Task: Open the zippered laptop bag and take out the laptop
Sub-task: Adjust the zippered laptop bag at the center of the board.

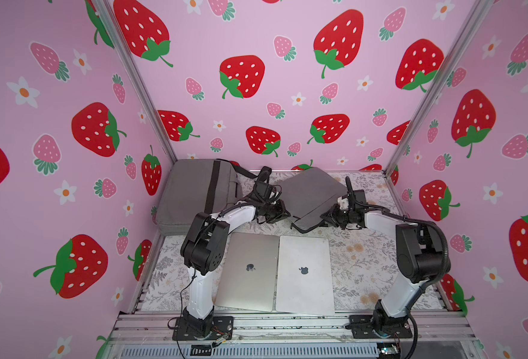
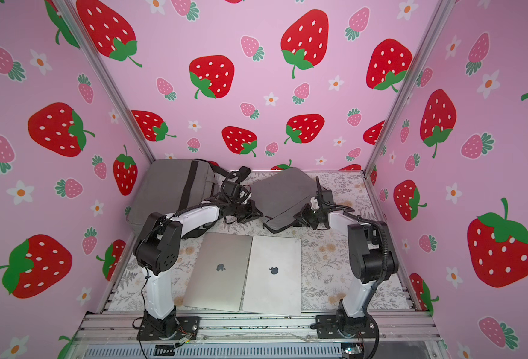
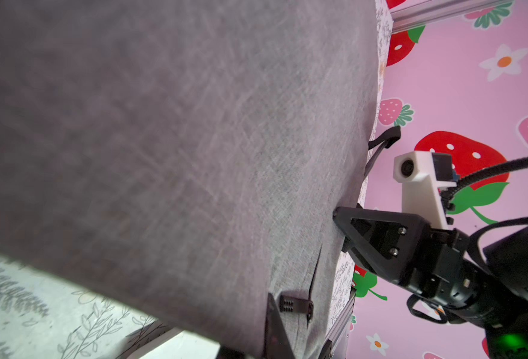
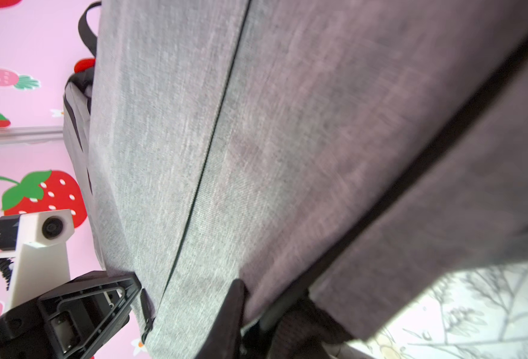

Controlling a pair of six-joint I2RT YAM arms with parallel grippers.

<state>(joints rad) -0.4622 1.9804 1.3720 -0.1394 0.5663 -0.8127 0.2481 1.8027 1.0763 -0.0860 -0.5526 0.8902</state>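
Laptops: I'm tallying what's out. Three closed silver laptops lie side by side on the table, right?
Not three but two: a darker silver laptop and a paler silver laptop, both closed, lie side by side on the table. Both top views show it.

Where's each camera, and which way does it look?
Top views: twin pair high above the arm bases, looking down at the table, both arms, left gripper, right gripper.
Left wrist: on left arm, facing the small gray bag; own fingertip, right gripper beyond.
Right wrist: on right arm, facing that bag; own fingertip, left gripper beyond.
Shared: both wrists see the bag and the opposite gripper.
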